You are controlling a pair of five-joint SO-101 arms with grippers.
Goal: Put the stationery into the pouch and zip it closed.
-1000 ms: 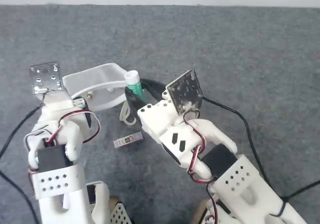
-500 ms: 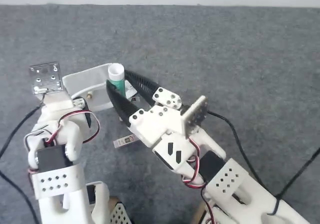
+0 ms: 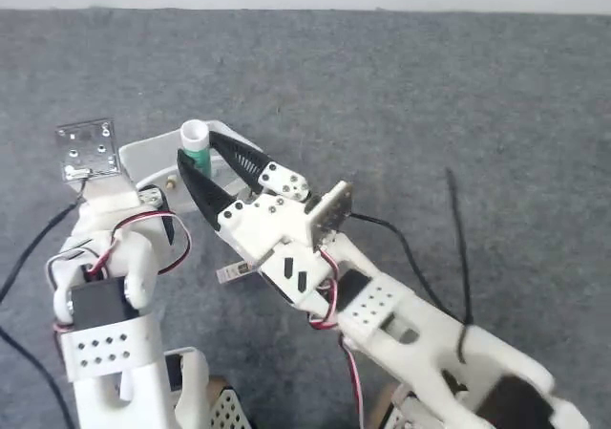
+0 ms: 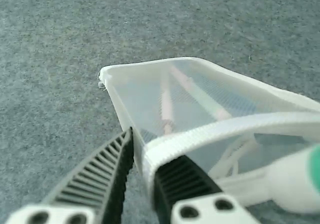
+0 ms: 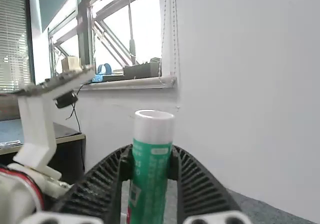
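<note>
Moved over pouch (image 3: 153, 161), glue stick (image 3: 194, 134) sits clamped (upright) in right claw (image 3: 197, 148).

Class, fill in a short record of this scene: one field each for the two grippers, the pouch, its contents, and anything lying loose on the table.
Left gripper: shut on the pouch rim, holding the mouth open
Right gripper: shut on the glue stick, held upright at the pouch mouth
Pouch: white, see-through, unzipped
Contents: two slim sticks, perhaps pens
Loose on table: small flat item beside the right arm, too small to identify
</note>
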